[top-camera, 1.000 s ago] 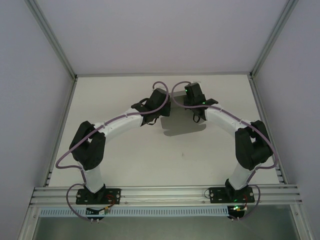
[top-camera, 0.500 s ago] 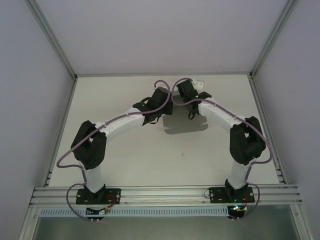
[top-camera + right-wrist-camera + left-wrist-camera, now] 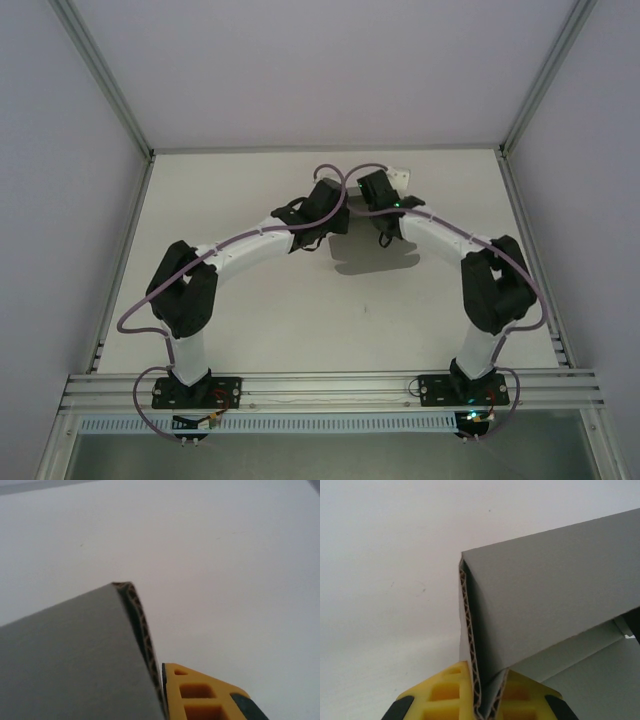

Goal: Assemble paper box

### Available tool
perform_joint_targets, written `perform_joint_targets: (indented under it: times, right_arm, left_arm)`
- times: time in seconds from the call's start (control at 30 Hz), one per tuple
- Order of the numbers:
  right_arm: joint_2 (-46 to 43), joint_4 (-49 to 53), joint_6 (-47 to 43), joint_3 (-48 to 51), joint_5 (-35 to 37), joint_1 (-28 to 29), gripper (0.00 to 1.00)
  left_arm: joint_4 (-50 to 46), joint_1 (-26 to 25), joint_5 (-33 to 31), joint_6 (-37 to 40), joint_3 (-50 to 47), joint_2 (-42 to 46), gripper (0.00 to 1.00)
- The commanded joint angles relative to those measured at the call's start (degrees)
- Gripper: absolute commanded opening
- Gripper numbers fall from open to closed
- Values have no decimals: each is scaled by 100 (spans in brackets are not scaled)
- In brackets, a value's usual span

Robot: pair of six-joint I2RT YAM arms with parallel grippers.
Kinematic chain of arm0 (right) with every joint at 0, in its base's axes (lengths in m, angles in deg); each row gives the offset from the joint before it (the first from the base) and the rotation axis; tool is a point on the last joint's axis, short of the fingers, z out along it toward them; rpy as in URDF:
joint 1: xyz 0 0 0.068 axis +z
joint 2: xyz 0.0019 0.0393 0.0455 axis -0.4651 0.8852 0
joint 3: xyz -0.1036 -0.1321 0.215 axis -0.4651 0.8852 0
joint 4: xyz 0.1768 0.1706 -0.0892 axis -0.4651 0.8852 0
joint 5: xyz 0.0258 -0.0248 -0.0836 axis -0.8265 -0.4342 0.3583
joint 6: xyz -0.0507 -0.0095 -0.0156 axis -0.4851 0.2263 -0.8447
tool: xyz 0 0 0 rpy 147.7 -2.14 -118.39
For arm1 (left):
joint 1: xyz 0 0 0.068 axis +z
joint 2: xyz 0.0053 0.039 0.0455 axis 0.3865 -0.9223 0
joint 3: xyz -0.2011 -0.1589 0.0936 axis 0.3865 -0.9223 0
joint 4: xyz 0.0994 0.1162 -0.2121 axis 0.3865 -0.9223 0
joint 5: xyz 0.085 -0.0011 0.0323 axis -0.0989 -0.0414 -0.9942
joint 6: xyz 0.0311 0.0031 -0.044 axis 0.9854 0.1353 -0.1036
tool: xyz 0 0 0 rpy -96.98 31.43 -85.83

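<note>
The left gripper (image 3: 487,702) is clamped on the paper box (image 3: 560,580). Its yellow fingers (image 3: 445,692) pinch two layers of corrugated board pressed face to face, a wall folded back on itself. The right gripper (image 3: 166,702) shows one yellow finger (image 3: 200,695) lying flat against the outer face of a grey panel. The other finger is hidden behind the board, so whether this gripper is pinching or merely resting there cannot be told.

From the left grip, the doubled wall rises straight away from the fingers. A broad grey panel leans off it to one side, and beneath it a lower, paler surface shows, probably the box's floor. At the right grip, a single cut edge with its fluting exposed runs away from the finger.

In the overhead view, both wrists meet over the far middle of the table (image 3: 300,320). The box is mostly covered by them and seems held off the table, with its open grey lid flap extending toward the arm bases.

The box looks partly assembled: at least one wall is folded double, but the large panel is tilted rather than square. Squaring it and tucking any remaining flaps appear left to do, though the far walls cannot be seen. Going by the flap's spread and the two grips, its long axis probably runs side to side across the table.
</note>
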Motion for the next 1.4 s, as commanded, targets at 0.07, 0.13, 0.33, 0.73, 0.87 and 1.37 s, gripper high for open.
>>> perform_joint_targets:
  times: [0.07, 0.13, 0.33, 0.73, 0.87, 1.37]
  right_arm:
    - [-705, -2053, -1032, 914, -2232, -424, 35]
    - [-828, -2127, -1076, 988, -2707, -423, 41]
    - [-1167, -2116, -1271, 1155, -3454, -424, 70]
    - [-2423, -1364, -880, 1593, -2227, -473, 100]
    - [-2830, -41, -274, 1365, -1621, -732, 100]
    - [-3595, 842, -173, 1757, -1735, -1316, 100]
  left_arm:
    - [-430, 54, -354, -191, 188, 107, 0]
    - [-407, 55, -345, -179, 178, 101, 0]
    - [-382, 58, -332, -171, 128, 109, 0]
    - [-399, 264, 488, 1020, 59, 226, 0]
    - [-1440, 420, 1274, 2660, 369, 248, 0]
    - [-4891, -88, 547, 4759, 1899, -1355, 0]
